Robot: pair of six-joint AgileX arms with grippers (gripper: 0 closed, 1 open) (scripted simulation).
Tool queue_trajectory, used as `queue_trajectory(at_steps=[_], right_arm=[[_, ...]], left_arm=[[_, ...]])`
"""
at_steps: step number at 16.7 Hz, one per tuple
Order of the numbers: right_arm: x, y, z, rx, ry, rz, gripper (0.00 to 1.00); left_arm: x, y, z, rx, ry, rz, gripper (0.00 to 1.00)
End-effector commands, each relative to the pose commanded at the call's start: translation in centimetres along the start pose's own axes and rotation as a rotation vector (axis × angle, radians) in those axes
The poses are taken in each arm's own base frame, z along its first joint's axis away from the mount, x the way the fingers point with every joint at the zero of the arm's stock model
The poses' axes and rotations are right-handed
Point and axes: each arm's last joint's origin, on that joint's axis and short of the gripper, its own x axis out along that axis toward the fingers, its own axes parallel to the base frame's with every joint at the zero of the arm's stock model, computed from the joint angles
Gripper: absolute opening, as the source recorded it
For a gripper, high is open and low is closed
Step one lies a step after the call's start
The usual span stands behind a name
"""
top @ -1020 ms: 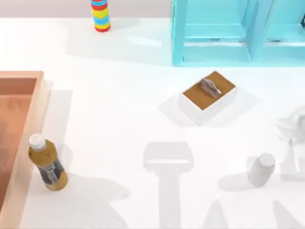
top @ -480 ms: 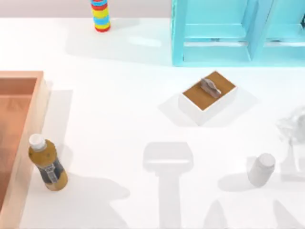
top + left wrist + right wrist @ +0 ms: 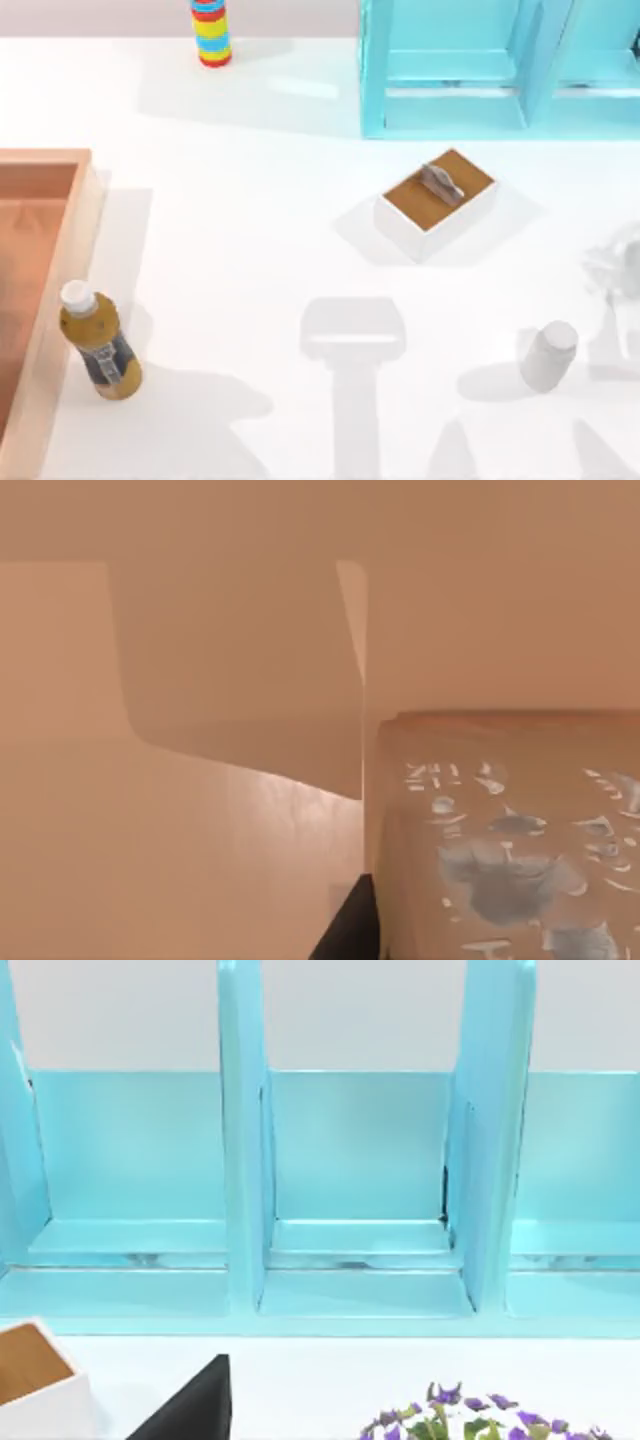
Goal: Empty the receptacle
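Receptacle [image 3: 45, 260] at table's left edge – bottle [image 3: 98, 340] upright outside, against its right wall; white box [image 3: 437, 203] mid-table, turquoise shelf [image 3: 500, 70] behind – jaw state of both grippers: cannot tell

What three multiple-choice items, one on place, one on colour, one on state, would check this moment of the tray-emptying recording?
1. Where is the brown bottle?
A. On the table just outside the receptacle's right wall
B. Inside the turquoise shelf unit
C. On top of the small white box

2. What colour is the brown bottle's cap?
A. Red
B. White
C. Turquoise

3. How does the striped cylinder at the table's far edge stand?
A. Lying flat
B. Leaning on the shelf unit
C. Upright

Key: 1 A, the top view shows it beside the wooden wall, on the white table. 2 B, the cap is white. 3 C, it stands upright, apart from the shelf unit.
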Motion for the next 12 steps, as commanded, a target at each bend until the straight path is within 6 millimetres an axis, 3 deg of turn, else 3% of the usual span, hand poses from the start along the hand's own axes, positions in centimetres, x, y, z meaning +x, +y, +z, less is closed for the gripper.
queue_trajectory(at_steps=[3,5,12], right_arm=[[0.0,0.0,0.0,0.000,0.000,0.000,1.00],[0.0,0.0,0.0,0.000,0.000,0.000,1.00],[0.0,0.0,0.0,0.000,0.000,0.000,1.00]], left_arm=[[-0.5,0.0,0.2,0.002,-0.005,0.001,0.00],[-2.0,0.2,0.6,0.004,-0.013,0.004,0.00],[-10.9,0.0,0.4,0.004,0.014,-0.006,0.00]])
